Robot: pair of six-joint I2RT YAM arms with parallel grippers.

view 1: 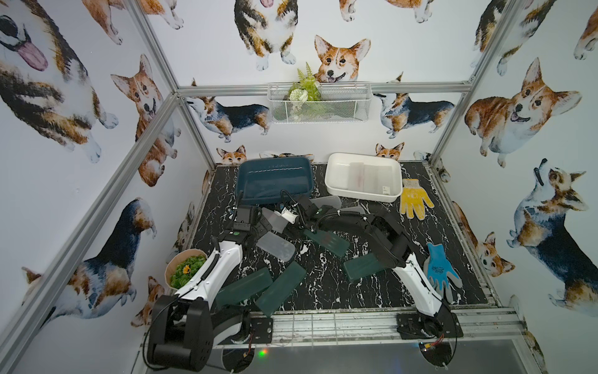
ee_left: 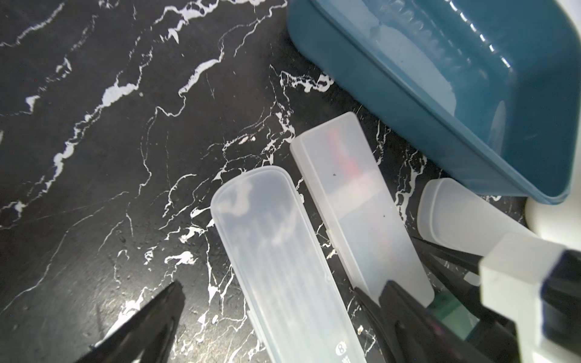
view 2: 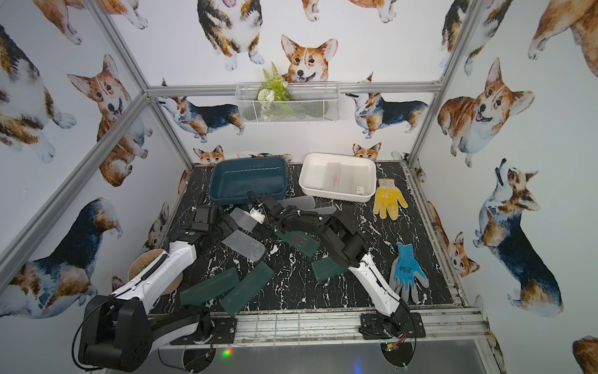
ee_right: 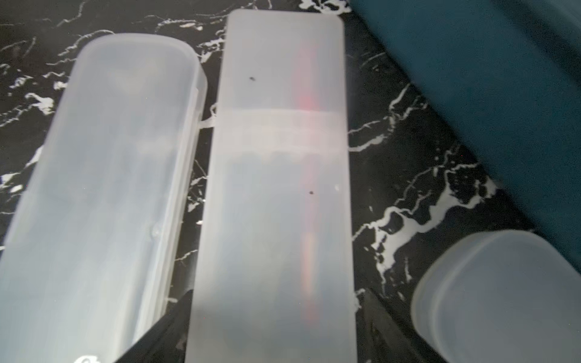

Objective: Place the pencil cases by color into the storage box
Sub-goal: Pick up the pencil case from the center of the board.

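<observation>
The frosted case with the red pen inside [ee_right: 276,188] lies on the table [view 1: 323,281], left of the middle toward the back edge, just before the blue box [view 1: 275,181]. Its long axis runs straight away from my right claw [ee_right: 273,295], so one finger stands at each long edge of its near end. They look close against it, but I cannot tell if they press. A rounded frosted case [ee_right: 103,188] lies just beside it, almost parallel, and my left claw [ee_left: 283,292] hangs over that one, spread wide and empty. The white box [view 1: 335,176] with frosted cases sits at the back right corner, so I judge the right arm is the better one to carry this case there
</observation>
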